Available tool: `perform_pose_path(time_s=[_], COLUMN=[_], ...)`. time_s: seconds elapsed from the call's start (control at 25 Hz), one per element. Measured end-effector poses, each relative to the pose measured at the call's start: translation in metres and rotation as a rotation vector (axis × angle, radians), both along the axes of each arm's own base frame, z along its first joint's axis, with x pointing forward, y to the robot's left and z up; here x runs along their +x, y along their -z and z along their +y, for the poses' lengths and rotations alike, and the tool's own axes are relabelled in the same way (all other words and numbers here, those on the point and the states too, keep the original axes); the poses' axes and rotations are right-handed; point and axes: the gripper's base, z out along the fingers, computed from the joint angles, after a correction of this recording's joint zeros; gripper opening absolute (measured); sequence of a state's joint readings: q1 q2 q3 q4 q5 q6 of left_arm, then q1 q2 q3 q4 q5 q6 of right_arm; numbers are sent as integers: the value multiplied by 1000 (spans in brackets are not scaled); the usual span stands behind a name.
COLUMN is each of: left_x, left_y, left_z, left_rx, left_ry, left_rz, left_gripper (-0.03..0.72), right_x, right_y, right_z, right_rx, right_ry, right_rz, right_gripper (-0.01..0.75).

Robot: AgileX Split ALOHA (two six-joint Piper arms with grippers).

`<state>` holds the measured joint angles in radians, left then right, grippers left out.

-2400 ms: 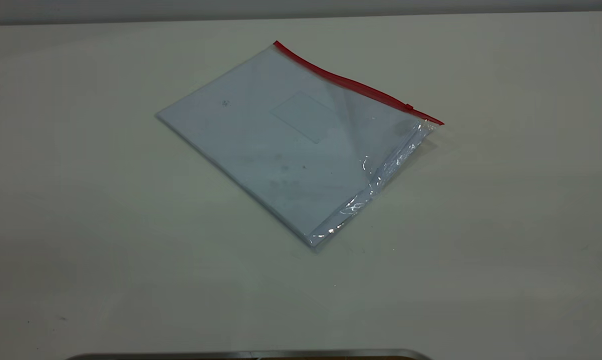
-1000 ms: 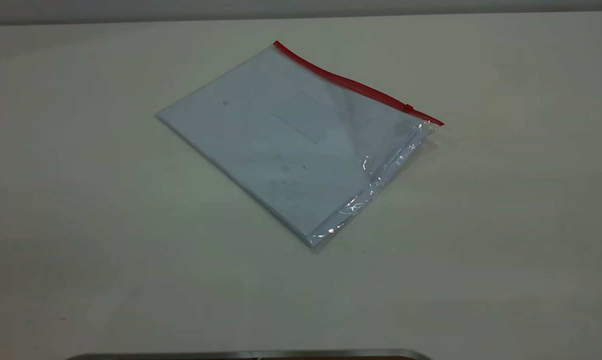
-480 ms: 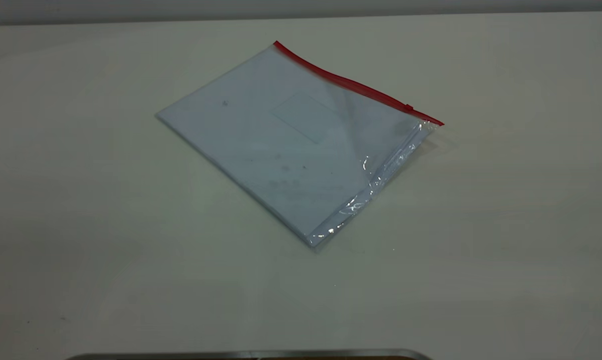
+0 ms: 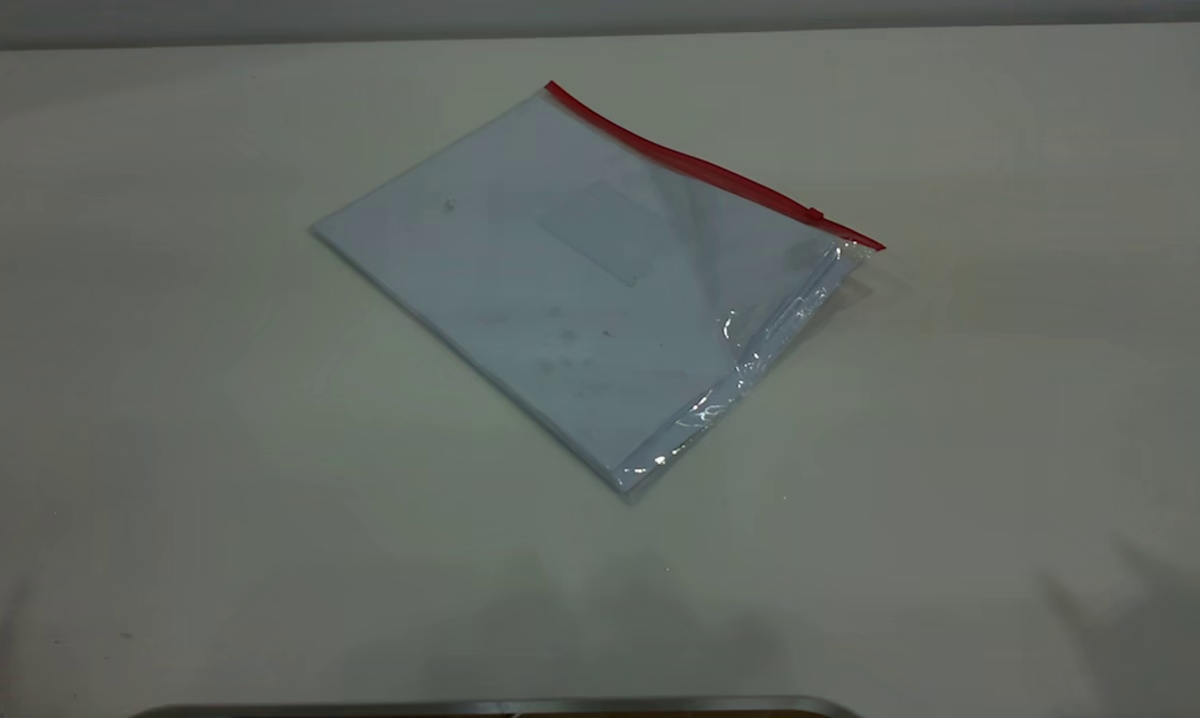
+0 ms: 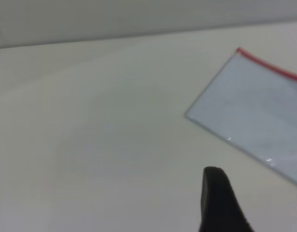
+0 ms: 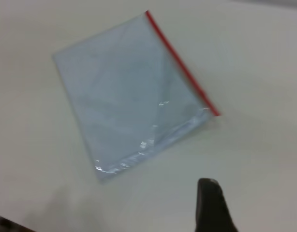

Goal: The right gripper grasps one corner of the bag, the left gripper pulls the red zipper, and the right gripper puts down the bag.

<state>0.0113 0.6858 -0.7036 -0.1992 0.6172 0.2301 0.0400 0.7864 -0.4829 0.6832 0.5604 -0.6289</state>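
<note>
The bag [image 4: 560, 279] lies flat on the table, a clear crinkly pouch with pale paper inside. The red zipper [image 4: 699, 170] runs along its far long edge, with the small slider tab [image 4: 815, 212] close to the right-hand corner [image 4: 864, 249]. Neither gripper shows in the exterior view. In the left wrist view my left gripper [image 5: 257, 195] is open above bare table, short of the bag [image 5: 255, 111]. In the right wrist view one finger [image 6: 211, 205] of my right gripper [image 6: 259, 200] shows with bare table beside it, apart from the bag [image 6: 124, 92] and its corner [image 6: 211, 112].
The cream table [image 4: 1008, 399] spreads wide on all sides of the bag. A metal rim [image 4: 500, 706] runs along the near edge. Soft shadows [image 4: 1158, 618] lie on the near part of the table.
The bag has not moved. Dark soft shadows have come onto the near part of the table, at the middle and at both near corners.
</note>
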Motion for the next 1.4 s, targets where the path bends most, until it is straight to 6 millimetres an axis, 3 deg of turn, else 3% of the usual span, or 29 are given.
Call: perform_pose_path(time_s=[0.36,0.64,0.96,1.4], left_x=[112,160,180,182], left_y=[36,53,62,61], left_z=[-2,-6,-12,-15], left_rx=[-25,-58,-101,-119], left_ry=[31,72,129,149], left_rz=[180,241,240,219], left_gripper=[519,519,519,519], right_x=[90,153,206,234], right_y=[77,157,240,291], right_z=[9,14,22,24], right_rx=[80,131,217,382], right_ry=[-3,14,-30,-96], right_rz=[212,359,474,487], right_gripper=[495,484,474,471])
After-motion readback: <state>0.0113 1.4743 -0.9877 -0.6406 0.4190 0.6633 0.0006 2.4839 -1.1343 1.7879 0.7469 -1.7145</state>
